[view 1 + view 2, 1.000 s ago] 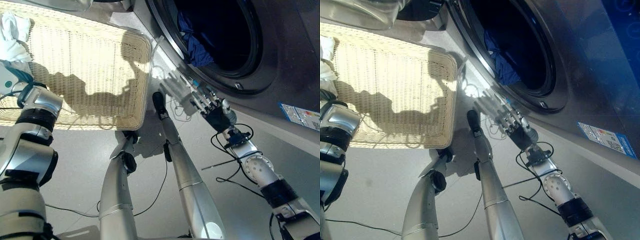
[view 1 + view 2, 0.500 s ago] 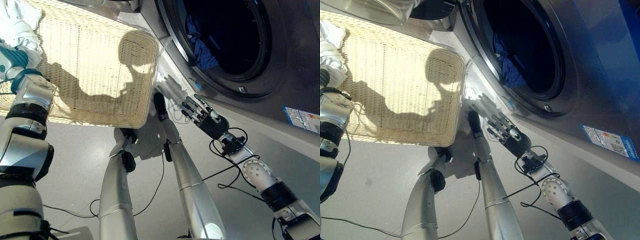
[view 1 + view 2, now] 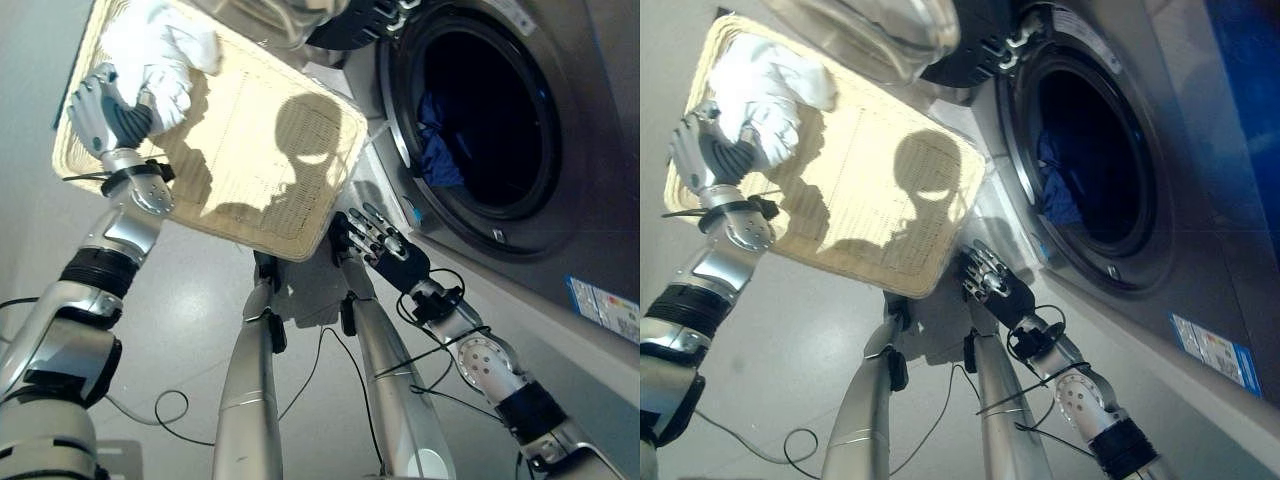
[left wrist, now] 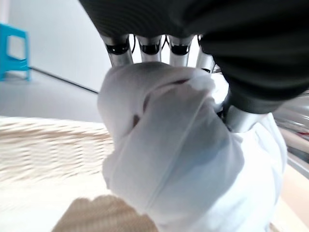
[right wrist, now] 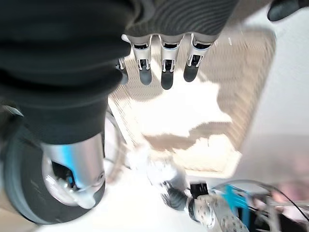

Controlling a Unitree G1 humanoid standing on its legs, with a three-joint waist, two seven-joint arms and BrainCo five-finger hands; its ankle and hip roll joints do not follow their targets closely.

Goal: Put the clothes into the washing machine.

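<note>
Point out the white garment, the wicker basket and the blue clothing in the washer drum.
white garment (image 3: 160, 55): left eye view, on the bunched cloth above the left hand.
wicker basket (image 3: 255, 170): left eye view, on its bare woven floor.
blue clothing (image 3: 437, 150): left eye view, on the fold inside the drum opening.

One pale woven wicker basket (image 3: 290, 190) lies in the upper left of the head views. One crumpled white cloth garment (image 3: 160, 55) sits at its far upper-left corner, and one dark blue garment (image 3: 437, 150) shows inside the drum. One silver-grey front-loading washing machine (image 3: 560, 240) with a round open porthole fills the upper right. One small bright blue plastic stool (image 4: 12, 50) stands at the left edge of the left wrist view.
</note>
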